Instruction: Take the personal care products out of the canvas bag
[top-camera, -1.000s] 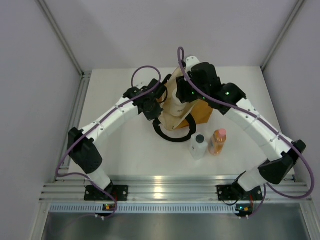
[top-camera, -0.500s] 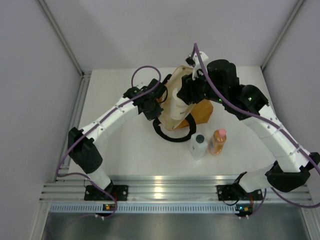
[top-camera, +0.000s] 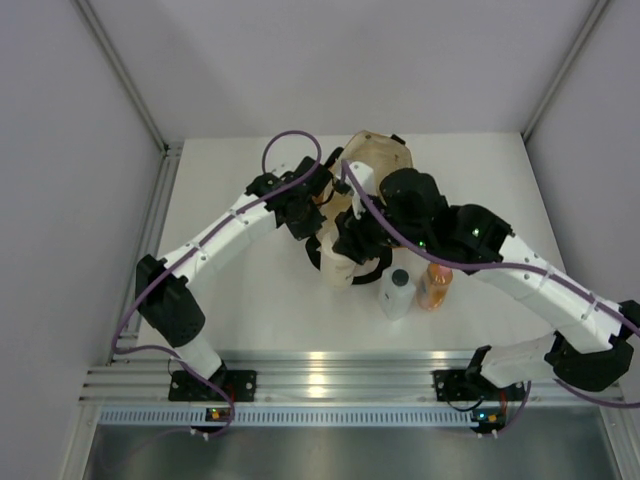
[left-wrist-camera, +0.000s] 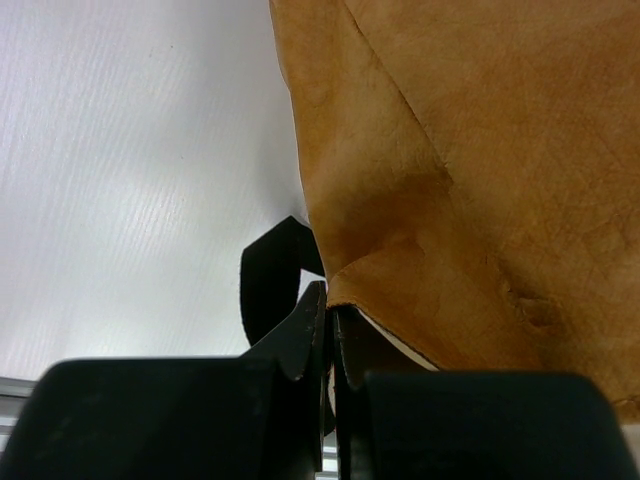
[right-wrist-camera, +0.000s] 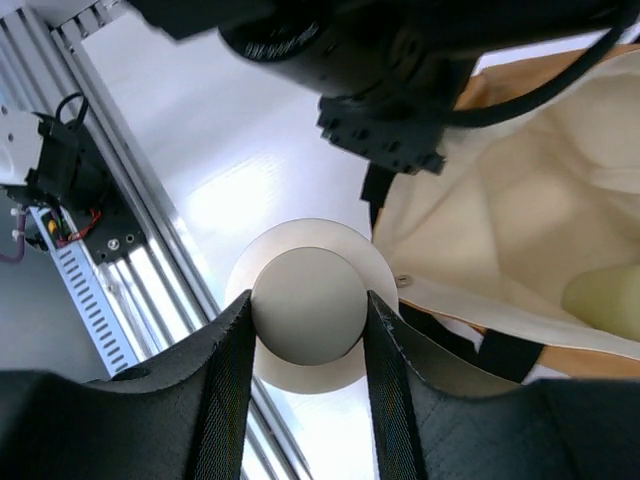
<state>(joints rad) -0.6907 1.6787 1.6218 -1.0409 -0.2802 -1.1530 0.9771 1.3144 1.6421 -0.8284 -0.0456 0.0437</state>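
Observation:
The canvas bag (top-camera: 378, 160) lies open at the back middle, cream lining up. My left gripper (top-camera: 303, 215) is shut on the bag's tan edge (left-wrist-camera: 450, 150), jaws (left-wrist-camera: 330, 305) pinching the rim beside a black handle (left-wrist-camera: 265, 280). My right gripper (top-camera: 345, 245) is shut on the lid of the cream bottle (top-camera: 335, 268), held upright in front of the bag, outside it; the lid sits between the fingers (right-wrist-camera: 306, 300). The white bottle with dark cap (top-camera: 397, 290) and the orange bottle (top-camera: 435, 285) stand on the table. The yellow-green bottle (right-wrist-camera: 600, 295) lies inside the bag.
The aluminium rail (top-camera: 330, 375) runs along the near table edge and shows in the right wrist view (right-wrist-camera: 90, 200). The right arm crosses over the orange bottle's top. White walls close in the table on both sides. The bag's black handle loop (top-camera: 372, 268) lies beside the cream bottle.
My right gripper has lifted the cream bottle out of the bag and carried it toward the near left, in front of the bag. The bag's mouth has dropped back. The left gripper has stayed put.

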